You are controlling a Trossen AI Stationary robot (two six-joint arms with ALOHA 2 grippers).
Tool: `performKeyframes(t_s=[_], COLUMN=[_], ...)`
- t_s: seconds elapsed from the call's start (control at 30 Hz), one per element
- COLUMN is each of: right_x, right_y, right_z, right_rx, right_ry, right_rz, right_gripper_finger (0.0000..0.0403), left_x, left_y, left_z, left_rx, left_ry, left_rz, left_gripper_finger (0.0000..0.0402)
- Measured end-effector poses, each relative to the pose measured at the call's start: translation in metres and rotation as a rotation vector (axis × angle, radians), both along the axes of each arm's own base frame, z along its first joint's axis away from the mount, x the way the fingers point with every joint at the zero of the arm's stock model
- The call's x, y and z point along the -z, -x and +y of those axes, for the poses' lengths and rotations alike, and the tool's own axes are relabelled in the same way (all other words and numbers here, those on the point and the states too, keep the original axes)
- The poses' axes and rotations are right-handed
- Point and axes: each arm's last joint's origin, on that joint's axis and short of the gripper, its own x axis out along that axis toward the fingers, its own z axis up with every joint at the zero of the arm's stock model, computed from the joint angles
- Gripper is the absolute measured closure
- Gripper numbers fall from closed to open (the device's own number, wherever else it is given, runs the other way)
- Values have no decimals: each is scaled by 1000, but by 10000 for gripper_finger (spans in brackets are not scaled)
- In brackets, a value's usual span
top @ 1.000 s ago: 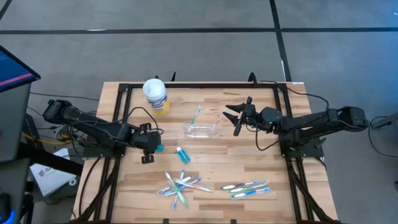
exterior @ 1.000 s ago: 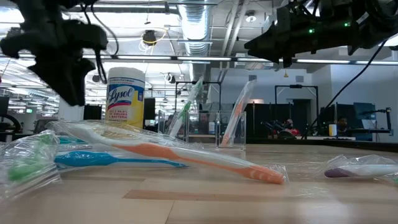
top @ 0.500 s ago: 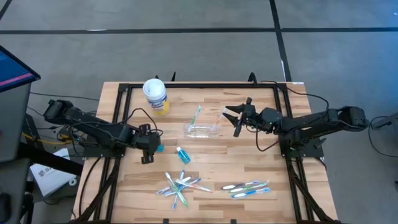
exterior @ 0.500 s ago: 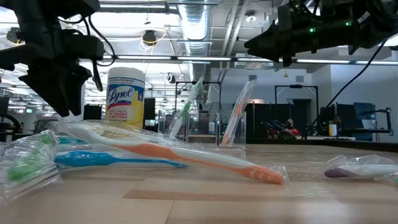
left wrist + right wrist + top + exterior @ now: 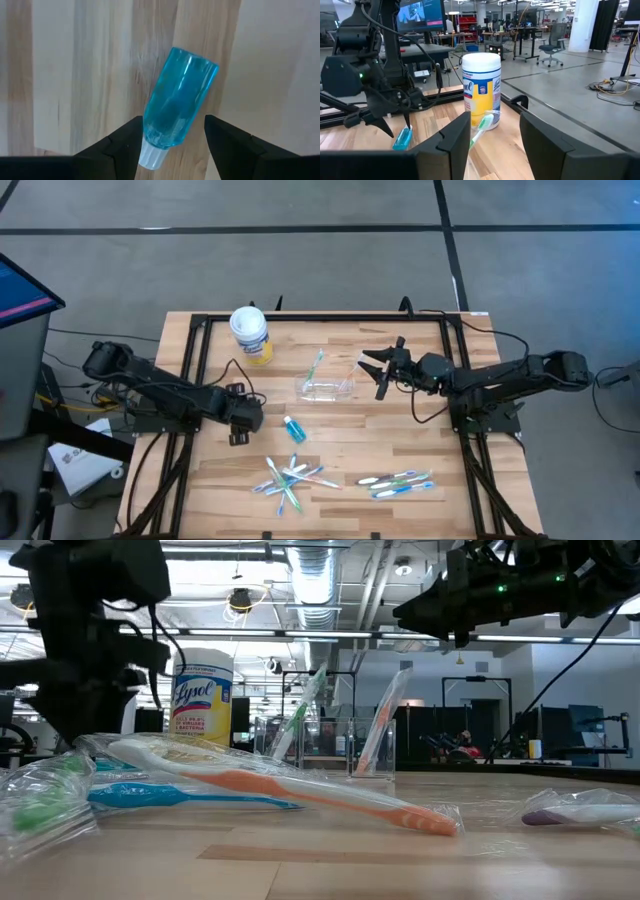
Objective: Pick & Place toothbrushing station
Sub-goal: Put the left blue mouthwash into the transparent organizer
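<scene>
The left gripper [image 5: 172, 137] is part open around the little blue toothpaste tube [image 5: 179, 112], which looks light, smooth and slippery, so grab its middle.

left gripper [image 5: 243, 418] low, fingers apart, right gripper [image 5: 377, 370] raised, parted

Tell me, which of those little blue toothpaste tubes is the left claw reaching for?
The tube lying between the open left gripper's fingers, on the table's left side. The other teal tube lies farther toward the middle, clear of both grippers.
</scene>
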Motion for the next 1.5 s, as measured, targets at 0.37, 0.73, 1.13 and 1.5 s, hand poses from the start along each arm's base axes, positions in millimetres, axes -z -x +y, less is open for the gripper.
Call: performKeyframes(t_s=[0.37,0.73,1.13,1.5], right_x=[0,1,3,3], right_y=[0,0,0,0], right_z=[0,0,0,0], right_rx=[0,0,0,0], right_ry=[5,5,4,4], right_rz=[6,11,29,29], right_gripper_finger=[244,248,246,248], left_x=[16,16,16,14], left_y=[-4,-4,12,12], left_z=[-1,-1,0,-1], left_rx=[1,1,-61,-54], left_ry=[-17,-18,32,78], left_rz=[88,89,254,241], left_gripper_finger=[193,193,193,193])
